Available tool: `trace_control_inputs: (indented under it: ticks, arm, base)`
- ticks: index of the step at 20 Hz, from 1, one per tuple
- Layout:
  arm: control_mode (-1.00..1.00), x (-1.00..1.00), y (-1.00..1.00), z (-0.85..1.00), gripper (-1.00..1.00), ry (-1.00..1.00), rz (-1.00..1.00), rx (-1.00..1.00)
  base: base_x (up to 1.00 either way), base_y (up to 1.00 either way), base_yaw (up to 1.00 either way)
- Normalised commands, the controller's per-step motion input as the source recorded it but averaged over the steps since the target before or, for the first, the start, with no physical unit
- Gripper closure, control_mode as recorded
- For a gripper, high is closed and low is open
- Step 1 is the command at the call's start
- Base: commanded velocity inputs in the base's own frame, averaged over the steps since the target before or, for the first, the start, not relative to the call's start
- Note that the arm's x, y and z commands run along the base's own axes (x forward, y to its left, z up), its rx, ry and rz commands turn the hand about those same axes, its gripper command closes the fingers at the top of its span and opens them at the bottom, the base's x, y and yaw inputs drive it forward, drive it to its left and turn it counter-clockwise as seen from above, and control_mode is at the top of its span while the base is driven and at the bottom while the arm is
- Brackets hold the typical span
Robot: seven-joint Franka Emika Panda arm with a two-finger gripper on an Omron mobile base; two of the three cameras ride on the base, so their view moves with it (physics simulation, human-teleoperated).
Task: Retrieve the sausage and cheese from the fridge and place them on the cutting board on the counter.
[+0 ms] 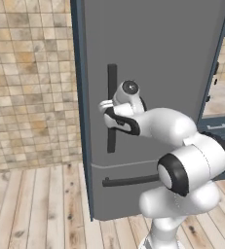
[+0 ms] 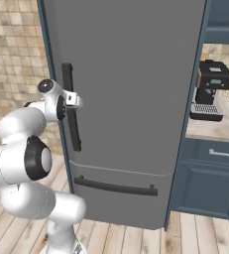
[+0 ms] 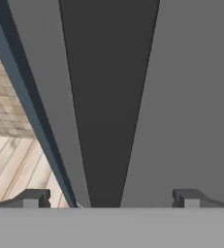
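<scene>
Now, on the left, a tan tiled wall [image 1: 26, 82] over a pale plank floor [image 1: 36, 209]. Centre, the fridge [image 2: 136, 99] stands tall, grey and shut, its top cut off by the frame. Its dark bar handle [image 2: 71, 106] runs vertical, long axis straight up and down. The gripper [image 3: 111, 197] sits at that bar, jaws spread wide either side of it, nothing clamped. Lower down, a horizontal drawer handle [image 2: 116, 187]. Right, a coffee machine [image 2: 211, 89] on the beige worktop [image 2: 215, 130], its edge cropped.
</scene>
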Motion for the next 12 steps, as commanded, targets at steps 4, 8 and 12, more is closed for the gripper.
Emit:
trace_control_inputs:
  ticks: [4, 8, 12]
  arm:
    - [-1.0, 0.46, 0.0, -0.13, -1.0, 0.0, 0.0, 0.0]
    - [-1.0, 0.4, 0.0, -0.06, -1.0, 0.0, 0.0, 0.0]
    - [-1.0, 0.34, 0.0, -0.06, -1.0, 0.0, 0.0, 0.0]
  base:
    - [0.0, 0.0, 0.0]
    - [0.0, 0.0, 0.0]
    - [0.0, 0.0, 0.0]
